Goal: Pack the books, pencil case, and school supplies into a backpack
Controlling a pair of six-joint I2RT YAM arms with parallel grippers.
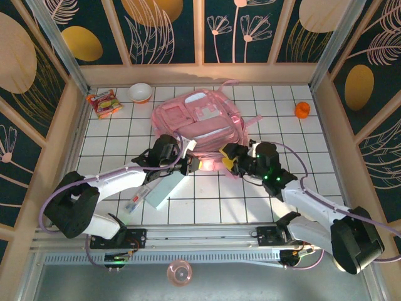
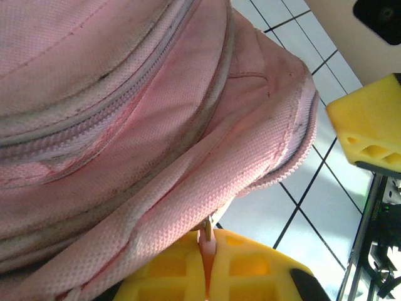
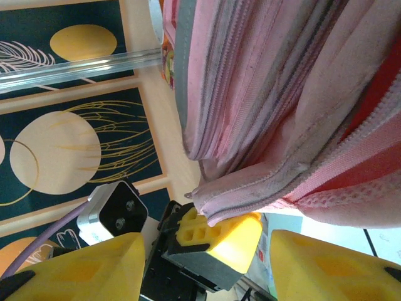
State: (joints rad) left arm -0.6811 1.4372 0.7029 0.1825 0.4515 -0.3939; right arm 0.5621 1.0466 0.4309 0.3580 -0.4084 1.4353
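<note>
White tiled tabletop [image 1: 207,210] with a black grid, walled by wooden frames and dark panels painted with gold discs and pale leaves. Nearest, below the arm bases, a small pink ring [image 1: 179,273] on the grey surface. Just past the rail, under the left forearm, the pale mint pencil case [image 1: 164,191], lying slantwise on the tiles, with the slim clear packet [image 1: 134,202] of red and white contents just beside its near-left end; both outside the backpack [image 1: 197,116]. Further in, left gripper [image 1: 190,165] at the backpack's near edge, clenched tight: in the wrist view, yellow fingers [image 2: 250,269] pressed together on a pink zip pull [image 2: 206,241]. Opposite it, right gripper [image 1: 227,157], jaws standing well apart, a loose zippered lip of pink fabric hanging over the gap; touching the fingers or not, hard to tell. Behind both, the backpack itself, lying flat mid-table, white patches up, a strap trailing toward the right. At the far edge, a white bowl [image 1: 140,92] and a red-orange-green snack packet [image 1: 104,103] on the left, a small orange object [image 1: 302,110] well apart on the right.
</note>
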